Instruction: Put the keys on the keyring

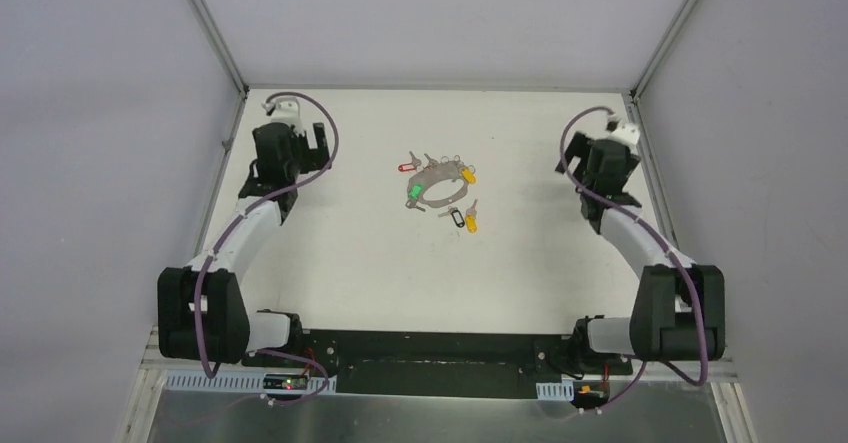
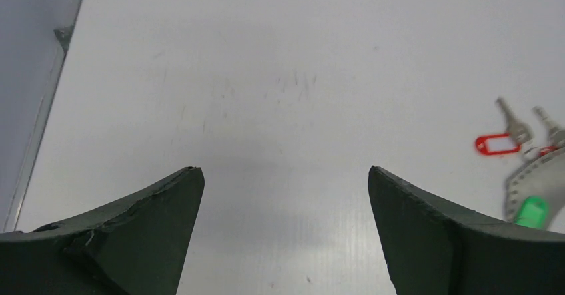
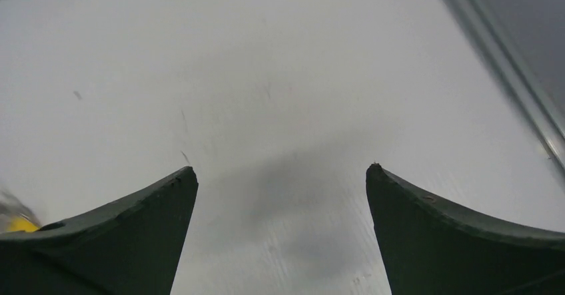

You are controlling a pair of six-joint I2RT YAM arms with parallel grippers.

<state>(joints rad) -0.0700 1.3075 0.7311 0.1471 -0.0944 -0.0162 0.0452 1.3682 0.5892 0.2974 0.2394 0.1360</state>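
The keyring [image 1: 441,189], a thin grey oval loop, lies flat at the middle of the white table [image 1: 350,253]. Keys lie around and across it, with a red tag [image 1: 406,168], a green tag [image 1: 413,193], a black tag [image 1: 458,218] and yellow tags [image 1: 468,176]. My left gripper [image 2: 286,172] hovers open and empty over bare table, well to the left of the pile. In its view the red-tagged key [image 2: 498,143], the green tag [image 2: 532,212] and an arc of the keyring [image 2: 530,175] show at the right edge. My right gripper [image 3: 282,168] is open and empty, far right of the pile.
Grey walls and aluminium frame rails [image 1: 215,173] close in the table at the left, back and right. A rail [image 3: 513,88] runs close to the right gripper. A yellow tag [image 3: 20,225] peeks in at the left edge of the right wrist view.
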